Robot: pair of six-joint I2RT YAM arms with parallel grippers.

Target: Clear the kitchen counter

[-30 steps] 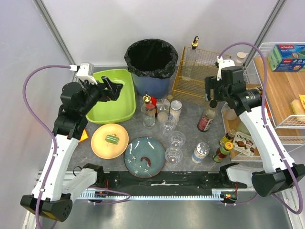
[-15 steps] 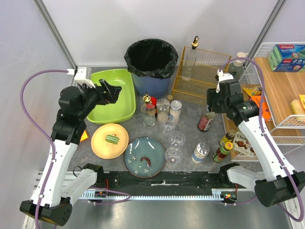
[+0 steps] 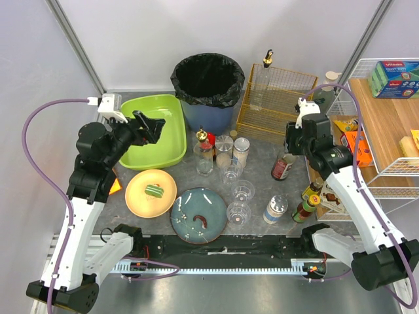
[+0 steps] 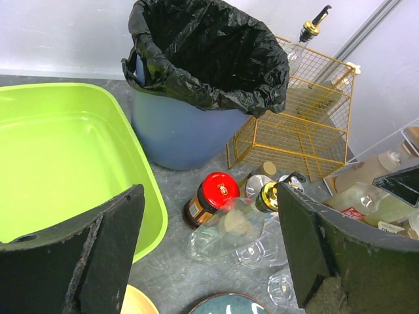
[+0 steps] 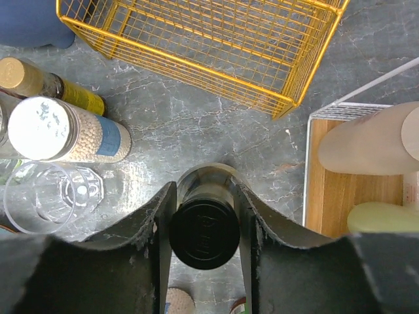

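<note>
Standing beside the rack's [image 3: 383, 131] edge, right gripper [image 5: 204, 190] clamps the bottle [image 5: 204, 235]; left gripper [image 4: 209, 196] gapes wide.

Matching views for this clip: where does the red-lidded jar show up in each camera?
Top external: red-lidded jar at centre, in the bottle cluster just in front of the bin.
Left wrist: lower centre, between the two tool fingers.
Right wrist: not in the picture.
Shared landmark: the yellow wire basket, seen in all three views.
</note>
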